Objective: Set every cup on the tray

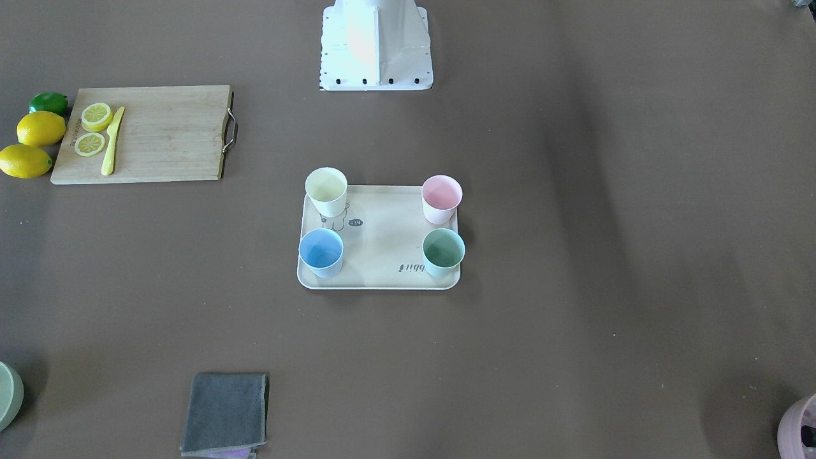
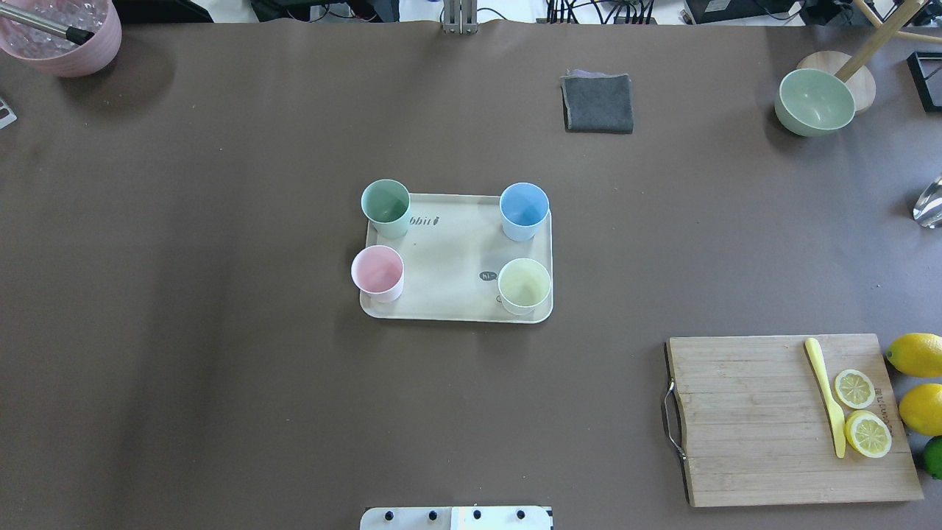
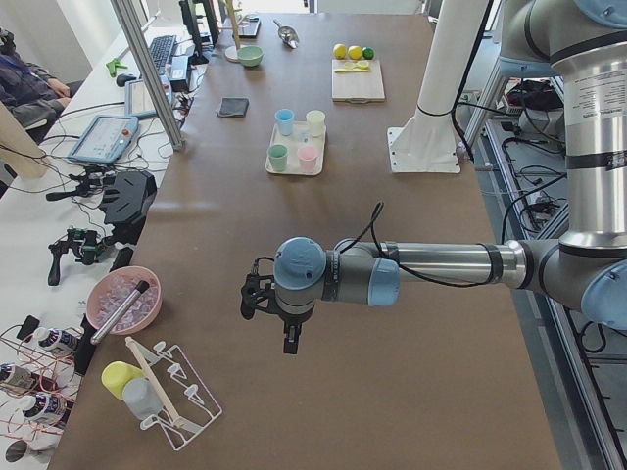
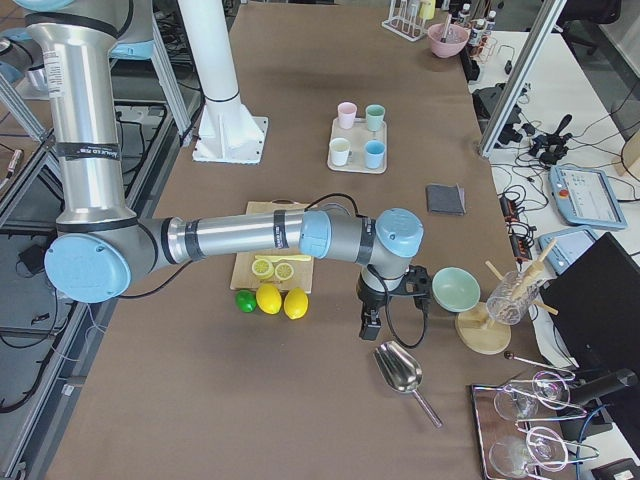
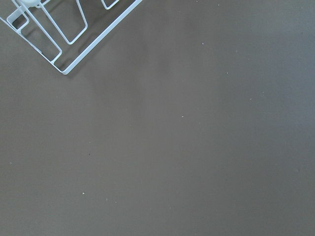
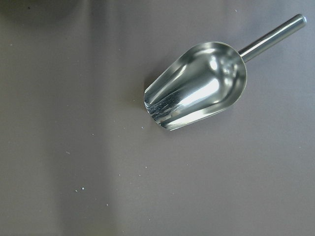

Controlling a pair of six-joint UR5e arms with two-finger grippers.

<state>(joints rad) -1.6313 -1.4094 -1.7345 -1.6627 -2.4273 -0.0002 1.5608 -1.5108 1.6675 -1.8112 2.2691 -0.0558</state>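
Pink matte tapered cup (image 2: 377, 272) sits near the rim of the cream rectangular tray (image 2: 449, 265), so jolting the bench (image 2: 221, 383) may topple it; you cannot tell the jaws' state.

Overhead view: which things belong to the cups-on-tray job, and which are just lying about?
Job: tray, yellow cup, blue cup, pink cup, green cup, all on the tray.
Lying about: cutting board, knife, lemons, lime, grey cloth, green bowl, pink pot, scoop.

Cream tray (image 1: 382, 236), bear drawing (image 1: 336, 221); yellow cup (image 1: 326, 191), blue cup (image 1: 320, 253), pink cup (image 1: 441, 199), green cup (image 1: 444, 252); brown table (image 1: 574, 319).
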